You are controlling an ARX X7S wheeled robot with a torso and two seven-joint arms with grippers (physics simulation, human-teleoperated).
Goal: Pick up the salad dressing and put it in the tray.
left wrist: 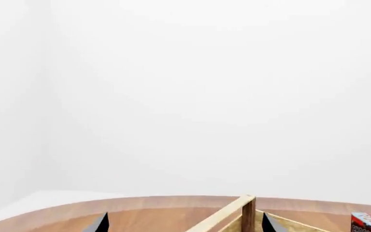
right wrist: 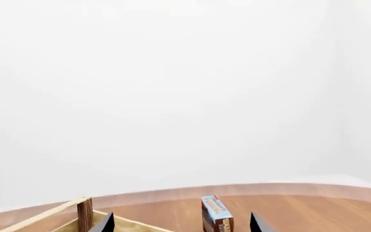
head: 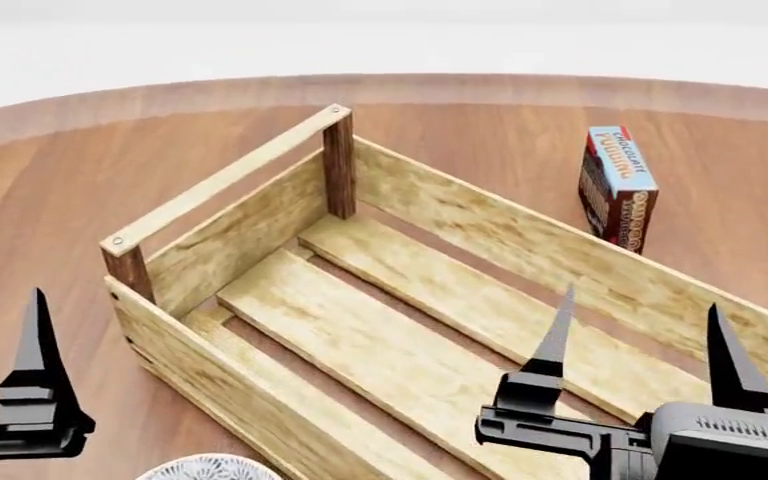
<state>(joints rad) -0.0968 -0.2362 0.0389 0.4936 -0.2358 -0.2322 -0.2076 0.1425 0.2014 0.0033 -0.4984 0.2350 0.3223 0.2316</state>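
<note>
Sitting in the middle of the head view is the tray, a big wooden crate on the round brown table. The salad dressing does not show in any view. A small carton stands at the upper right. The right gripper is spread wide. The left gripper is spread wide too.

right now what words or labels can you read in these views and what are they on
"CHOCOLATE PUDDING" - on the top face of the small carton standing on the table beyond the crate, head view.
The print on the carton's dark side face is too small to read.
In both wrist views the carton's lettering is too blurred to read.
Nothing else carries text.
</note>
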